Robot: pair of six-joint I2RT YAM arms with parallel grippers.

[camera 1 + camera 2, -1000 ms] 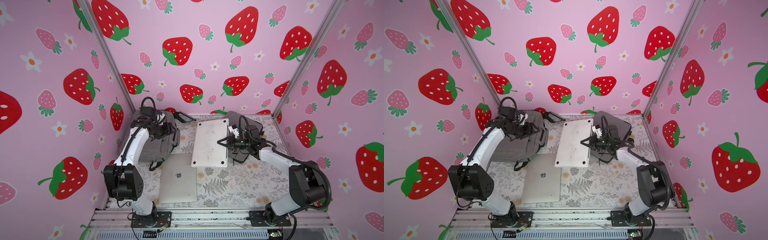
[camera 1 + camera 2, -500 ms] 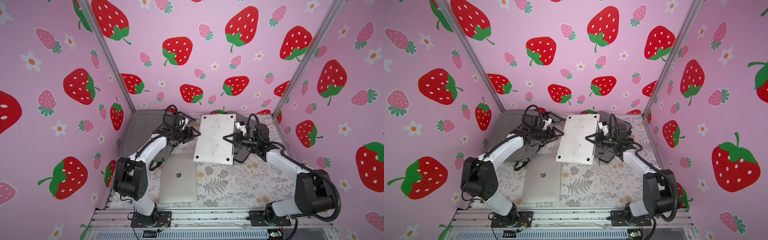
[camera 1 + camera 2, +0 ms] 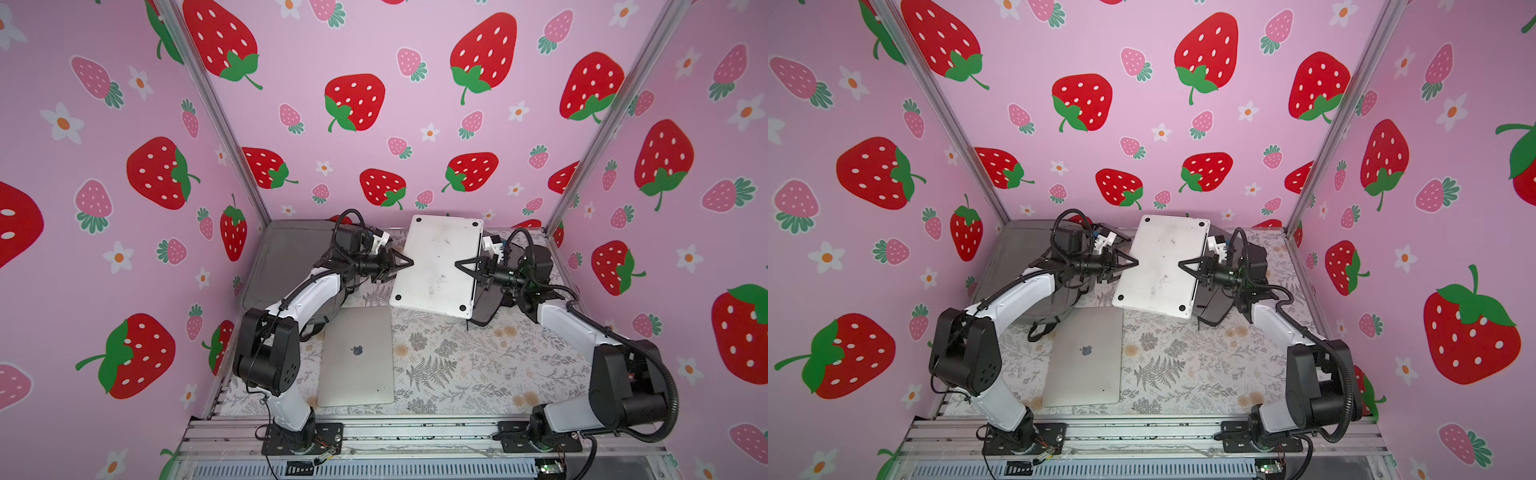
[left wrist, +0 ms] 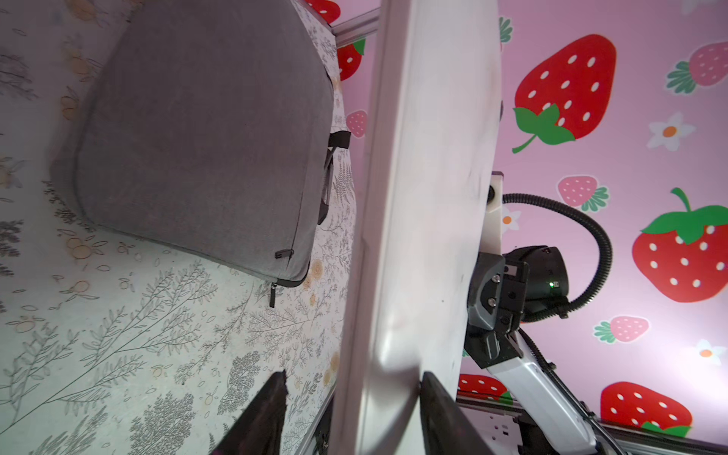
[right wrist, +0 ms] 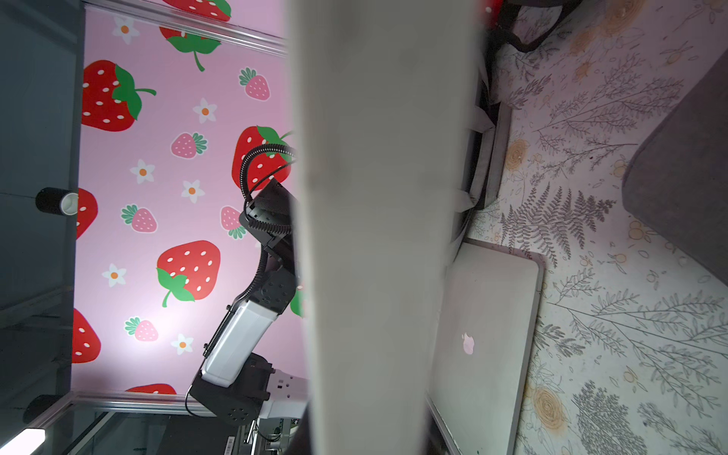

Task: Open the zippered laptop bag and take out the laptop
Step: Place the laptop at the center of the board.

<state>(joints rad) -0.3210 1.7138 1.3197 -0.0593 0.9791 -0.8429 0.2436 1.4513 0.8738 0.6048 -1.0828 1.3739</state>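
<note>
Scuffed silver laptop (image 3: 436,266), underside up with black rubber feet at the corners, is lifted clear of the tabletop (image 3: 478,365) at the back centre of your cell, between the two arms. In the right wrist view it fills the middle as a blurred pale slab (image 5: 378,197).

Your right gripper (image 3: 457,264) is clamped narrow on the laptop's right long edge and carries it. Your left gripper (image 3: 411,263) sits at the opposite long edge with its jaws straddling that edge. In the left wrist view one finger (image 4: 437,409) lies against the laptop's face, while the other finger (image 4: 268,413) stands off it with a gap, so there is no grip on that side yet.

Below the laptop's right edge lies a grey fabric zippered bag (image 3: 484,309), partly hidden by the right arm; the left wrist view shows its black zip pulls (image 4: 197,138). A second grey fabric bag (image 3: 282,257) lies flat in the back left corner, partly under the left arm.

In front of the lifted laptop, a second silver laptop with an apple logo (image 3: 357,357) lies closed and flat on the tabletop, lid up, near the left arm's base.

Tabletop is covered in a pale cloth printed with grey ferns and small flowers. Pink walls (image 3: 395,41) with red and pink strawberries and white flowers enclose three sides, joined by aluminium corner posts (image 3: 216,116). An aluminium rail (image 3: 415,432) along the front carries both arm bases.
</note>
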